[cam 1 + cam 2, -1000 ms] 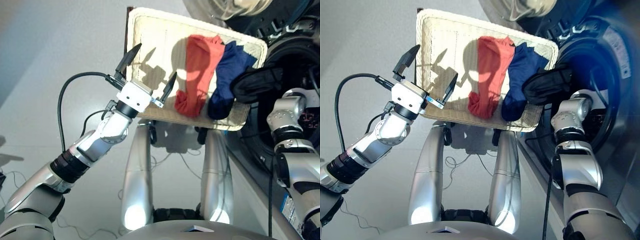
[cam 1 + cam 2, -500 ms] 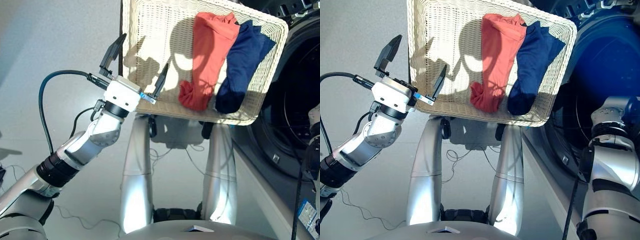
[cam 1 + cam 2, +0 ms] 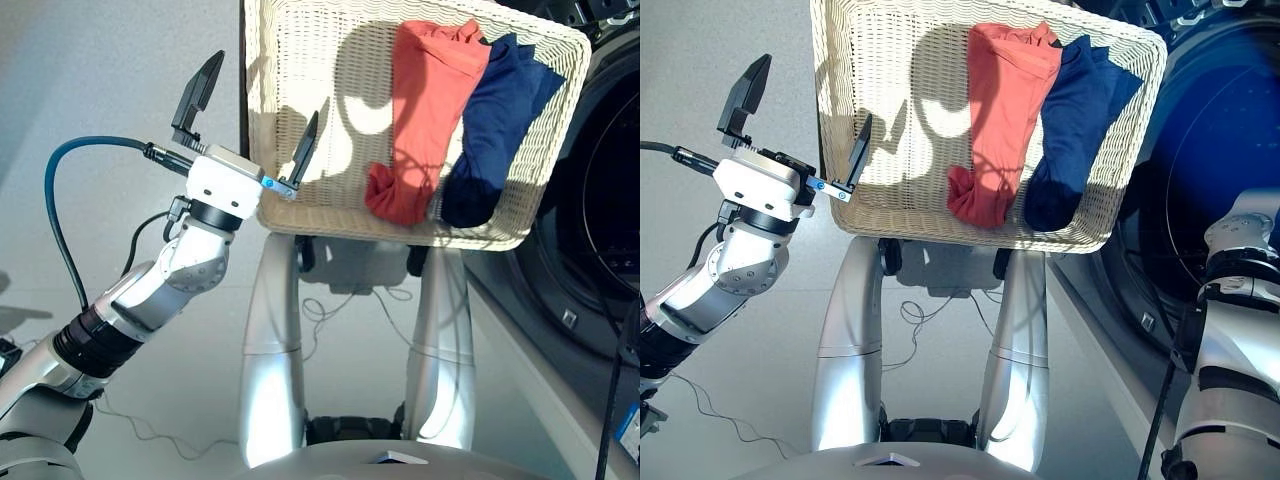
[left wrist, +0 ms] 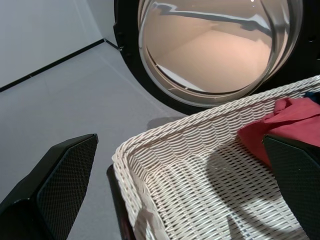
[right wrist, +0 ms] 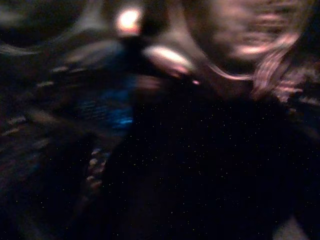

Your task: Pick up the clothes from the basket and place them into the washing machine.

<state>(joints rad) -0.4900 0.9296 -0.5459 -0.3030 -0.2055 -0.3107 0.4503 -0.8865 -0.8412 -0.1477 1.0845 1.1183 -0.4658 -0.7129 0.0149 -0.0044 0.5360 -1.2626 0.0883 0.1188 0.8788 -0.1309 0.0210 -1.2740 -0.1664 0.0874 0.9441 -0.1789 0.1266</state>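
The cream wicker basket [image 3: 300,60] is what carries the clothes. Its woven floor is bare and sunlit across the half toward nine o'clock. The coral-red garment [image 3: 425,110] lies lengthwise just past the middle, its bunched end at six o'clock against the near rim. The navy blue garment [image 3: 495,125] lies alongside at its three o'clock side, touching it, with its dark end also near the rim at about five o'clock. Below the basket is pale grey floor [image 3: 100,120], with thin cables [image 3: 345,305] lying on it.
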